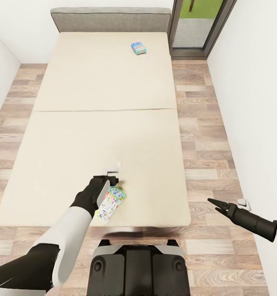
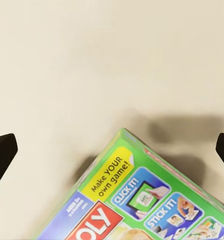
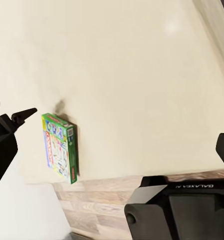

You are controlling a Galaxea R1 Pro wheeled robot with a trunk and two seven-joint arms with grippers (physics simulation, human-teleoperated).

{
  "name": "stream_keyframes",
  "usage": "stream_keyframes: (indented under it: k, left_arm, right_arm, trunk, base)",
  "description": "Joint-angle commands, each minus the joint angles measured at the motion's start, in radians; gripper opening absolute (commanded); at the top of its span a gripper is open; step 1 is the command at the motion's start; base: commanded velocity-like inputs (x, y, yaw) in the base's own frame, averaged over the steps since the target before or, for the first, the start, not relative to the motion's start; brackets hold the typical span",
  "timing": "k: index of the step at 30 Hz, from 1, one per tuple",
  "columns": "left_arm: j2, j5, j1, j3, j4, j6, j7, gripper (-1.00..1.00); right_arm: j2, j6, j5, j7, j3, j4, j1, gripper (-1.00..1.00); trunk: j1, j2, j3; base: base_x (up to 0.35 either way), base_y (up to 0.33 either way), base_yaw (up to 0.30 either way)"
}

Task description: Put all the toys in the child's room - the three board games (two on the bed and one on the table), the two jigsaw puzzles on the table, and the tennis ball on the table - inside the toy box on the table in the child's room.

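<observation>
One green-bordered board game [image 1: 110, 204], under left gripper [image 1: 112, 172]

Green-bordered board game [image 1: 110, 204], beige bed [image 1: 93, 102]

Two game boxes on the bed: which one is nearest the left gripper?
The green-bordered board game, at the bed's near edge, right beside the open left gripper. The blue board game lies far off near the headboard.
</observation>
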Motion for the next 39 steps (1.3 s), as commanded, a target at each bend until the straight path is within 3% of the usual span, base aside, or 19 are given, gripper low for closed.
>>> stream_keyframes:
  k: [1,39]
  left_arm:
    - [-0.001,0.001,0.0,0.001,-0.003,0.005,0.003,1.0]
    - [-0.001,0.001,0.0,0.0,-0.014,0.006,-0.003,1.0]
  right_arm:
    - [0.0,0.005,0.006,0.008,-0.001,0.0,-0.001,1.0]
    - [0.003,0.004,0.006,0.006,-0.001,0.0,-0.001,1.0]
  trunk:
    - [0.001,-0.002,-0.003]
    - [0.001,-0.002,-0.065]
  base:
    - [0.0,0.0,0.0]
    - [0.0,0.0,0.0]
